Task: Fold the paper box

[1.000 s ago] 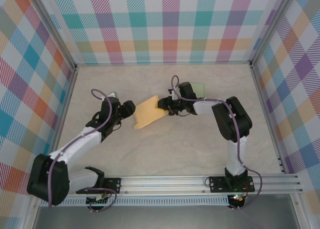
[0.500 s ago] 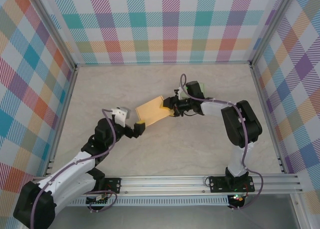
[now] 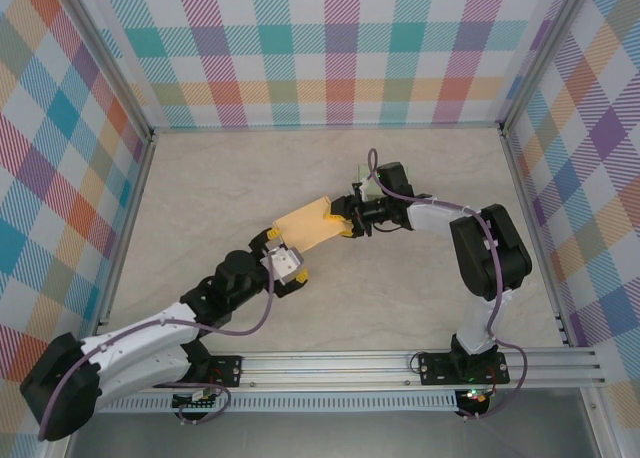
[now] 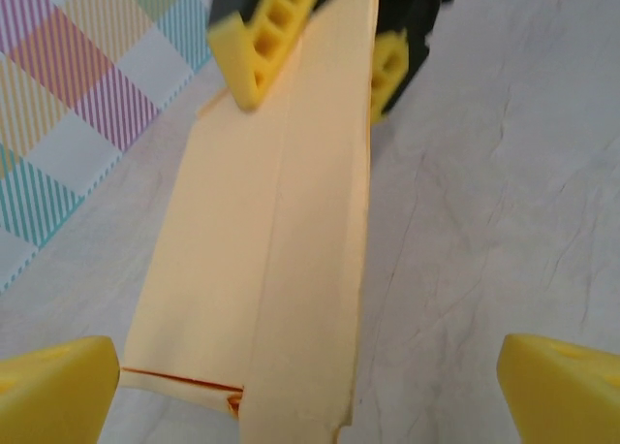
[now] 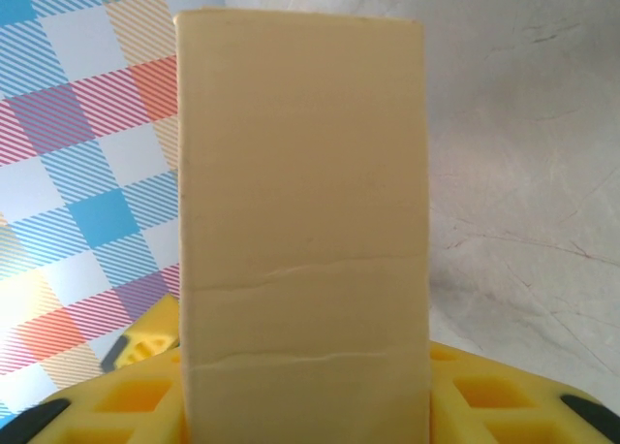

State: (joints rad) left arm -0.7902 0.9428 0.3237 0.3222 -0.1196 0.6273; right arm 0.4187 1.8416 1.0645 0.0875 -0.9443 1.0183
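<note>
The paper box (image 3: 308, 226) is a flat, pale orange sleeve held up slantwise over the table's middle. My right gripper (image 3: 346, 221) is shut on its right end. In the right wrist view the box (image 5: 302, 202) runs straight out from between the yellow fingers (image 5: 489, 405) of that gripper (image 5: 302, 410). My left gripper (image 3: 287, 265) stands open just short of the box's near-left end, touching nothing. The left wrist view looks along the creased box (image 4: 281, 240). Its own yellow fingertips (image 4: 58, 391) sit wide apart on either side of the box's near end, and the right gripper's fingers (image 4: 266, 32) clamp the far end.
A bit of green sheet (image 3: 373, 185) shows behind the right wrist. Plaid walls (image 3: 330, 48) close off the back and both sides. An aluminium rail (image 3: 400, 363) carrying the arm bases runs along the near edge. Bare marbled tabletop (image 3: 200, 178) lies to the left.
My left gripper has opened wide and drawn back toward the near edge, swinging right to the box's near-left end. The right gripper has kept its hold, and the box has shifted slightly right.
</note>
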